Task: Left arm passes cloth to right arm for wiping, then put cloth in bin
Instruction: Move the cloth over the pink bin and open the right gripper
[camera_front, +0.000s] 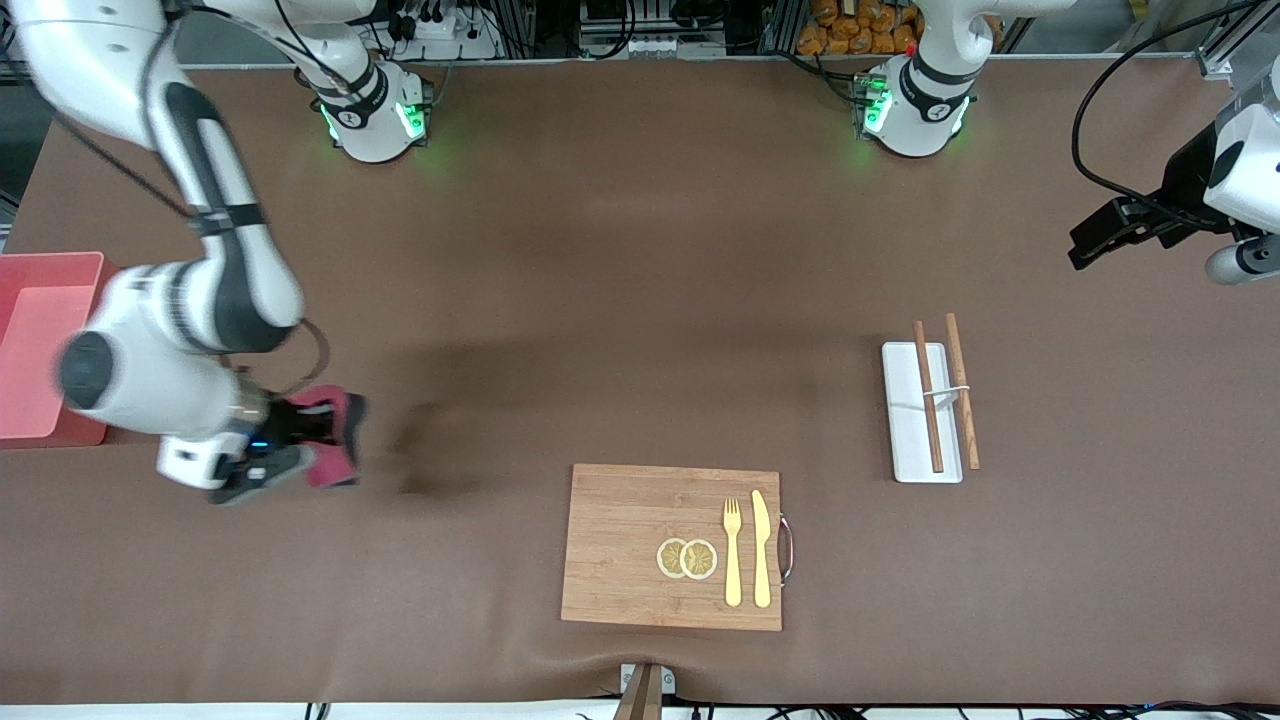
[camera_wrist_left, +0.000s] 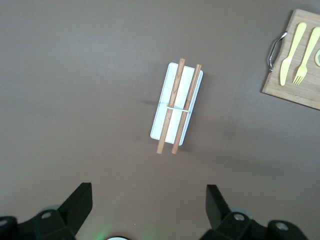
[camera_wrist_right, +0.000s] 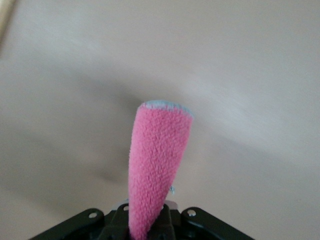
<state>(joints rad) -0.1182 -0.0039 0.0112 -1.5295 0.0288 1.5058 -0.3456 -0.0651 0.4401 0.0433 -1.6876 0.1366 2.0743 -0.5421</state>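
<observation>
I see the right gripper (camera_front: 300, 445) clamped on the cloth (camera_front: 335, 440), held over bare table just beside the bin (camera_front: 50, 290), toward the cutting board (camera_front: 620, 540). The cloth sticks out from between its fingers. The left gripper (camera_wrist_left: 149, 200) waits, fingers wide apart, above the white tray (camera_wrist_left: 192, 100) with chopsticks (camera_wrist_left: 170, 110).

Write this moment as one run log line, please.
right gripper: shut on cloth, beside bin | left gripper: open, empty, waiting above white tray
</observation>
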